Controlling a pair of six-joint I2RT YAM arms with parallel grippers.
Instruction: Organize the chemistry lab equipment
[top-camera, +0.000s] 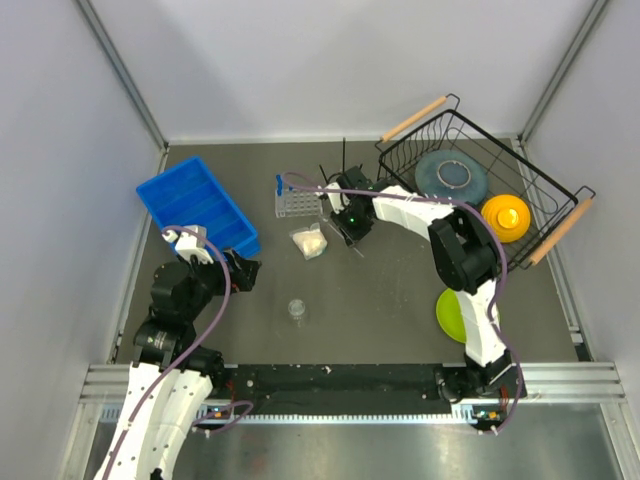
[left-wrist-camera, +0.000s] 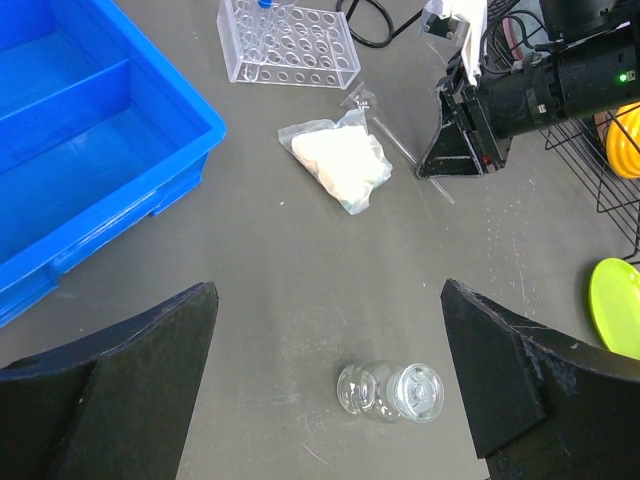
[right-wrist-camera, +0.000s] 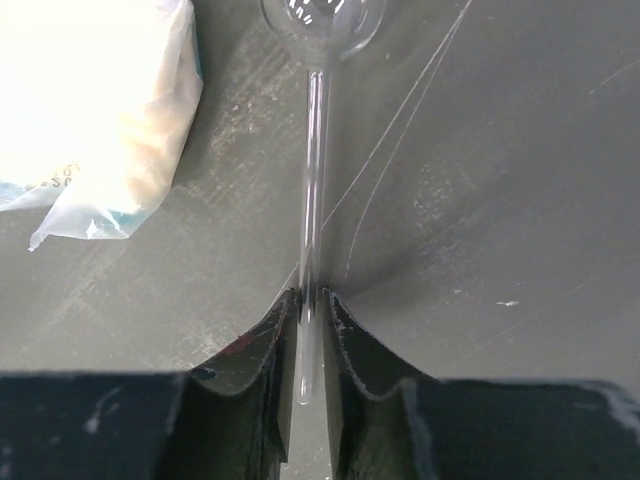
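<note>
Right gripper (right-wrist-camera: 312, 300) pinched almost together on a thin clear glass stem (right-wrist-camera: 314, 170), low over the dark table (right-wrist-camera: 520, 200) (lifted or resting on it: cannot tell). Long axis of the stem straight out ahead of the fingers, ending in a round bulb (right-wrist-camera: 322, 20) at the far end. Gripped near the plain end, so most of the length sticking forward unsupported. Just left of the stem, near but apart, a clear bag of cream-coloured filling (right-wrist-camera: 90, 100). Beyond that bag, a clear grid rack (top-camera: 293, 203) with one blue-capped tube (top-camera: 279, 184) upright in a corner cell.

Left gripper (left-wrist-camera: 328, 288) spread wide, holding nothing. Small clear cup (left-wrist-camera: 390, 391) standing upright below the gap between those fingers, so plainly nearer the left arm. Likely need next: a level lift, keeping the bulb off the bag.
</note>
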